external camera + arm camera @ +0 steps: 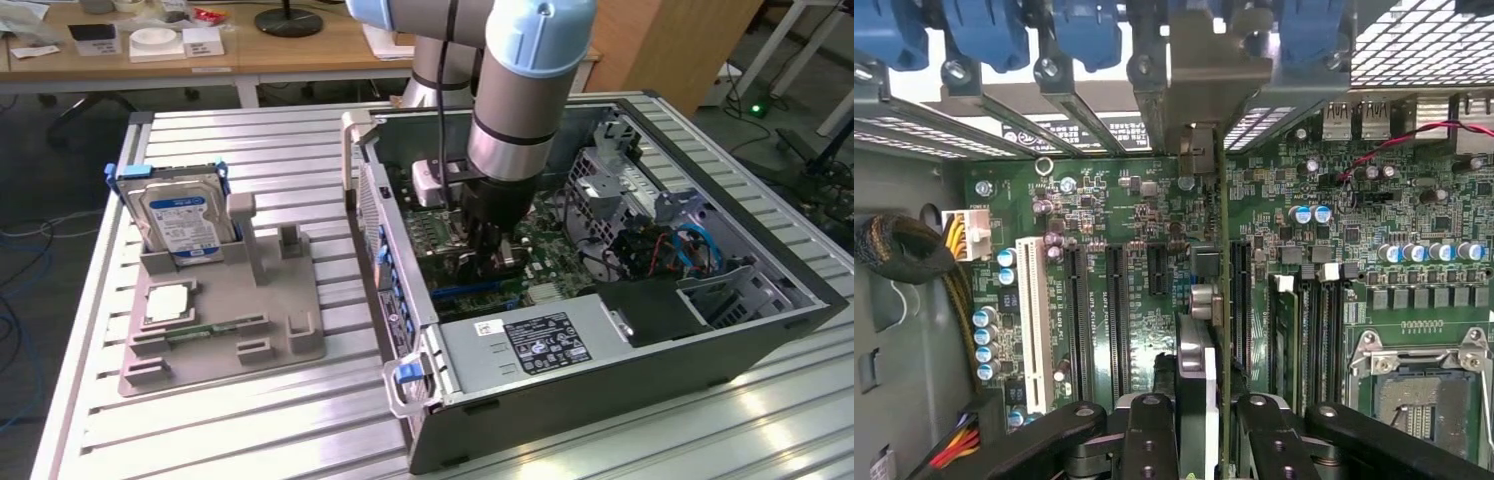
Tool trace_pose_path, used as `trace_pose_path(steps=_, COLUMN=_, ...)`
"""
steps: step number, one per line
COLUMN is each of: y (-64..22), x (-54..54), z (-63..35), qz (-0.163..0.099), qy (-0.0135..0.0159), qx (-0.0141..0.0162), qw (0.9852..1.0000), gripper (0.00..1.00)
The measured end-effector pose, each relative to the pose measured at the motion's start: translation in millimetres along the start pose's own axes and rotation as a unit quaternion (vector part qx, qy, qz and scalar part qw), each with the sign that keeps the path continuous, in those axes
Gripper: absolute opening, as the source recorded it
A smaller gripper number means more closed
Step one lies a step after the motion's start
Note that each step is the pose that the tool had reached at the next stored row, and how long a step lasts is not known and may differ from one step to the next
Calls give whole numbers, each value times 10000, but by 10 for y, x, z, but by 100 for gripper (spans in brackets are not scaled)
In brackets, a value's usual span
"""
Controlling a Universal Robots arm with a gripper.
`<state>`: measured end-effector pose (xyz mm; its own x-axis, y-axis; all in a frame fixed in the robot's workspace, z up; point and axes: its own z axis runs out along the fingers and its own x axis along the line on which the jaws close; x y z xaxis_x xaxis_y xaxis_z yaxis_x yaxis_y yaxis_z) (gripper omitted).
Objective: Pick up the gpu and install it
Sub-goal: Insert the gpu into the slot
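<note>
Worktop [200,420] of ribbed metal carries an open computer case [747,330] lying on its side at the exterior view's right and a grey holder [274,300] at its left. A hard drive [180,222] with a blue-white label stands upright in the holder, and a small green memory stick [214,328] lies in a slot near its front. The arm [527,90] reaches down into the case, and the gripper [483,250] sits low over the motherboard [554,265], near the case's rear wall.

From the wrist view, the gpu [1222,300] is seen edge-on, a thin vertical line running between the black fingers [1151,440]. The jaws are closed narrow on it. Its metal bracket [1204,80] sits at the rear slot openings beside blue latches [1089,30]. The card stands upright over the green motherboard [1124,200], between the long black expansion slots [1116,310] and the memory slots [1319,320]. Whether its edge is seated in a slot cannot be told.
</note>
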<state>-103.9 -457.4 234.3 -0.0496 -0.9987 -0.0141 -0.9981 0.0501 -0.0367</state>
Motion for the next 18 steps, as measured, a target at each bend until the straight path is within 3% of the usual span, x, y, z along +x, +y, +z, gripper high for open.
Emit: trace_pose_path(steps=18, y=6, x=1, z=33, qz=3, qy=0, qx=-2, qw=10000, gripper=28)
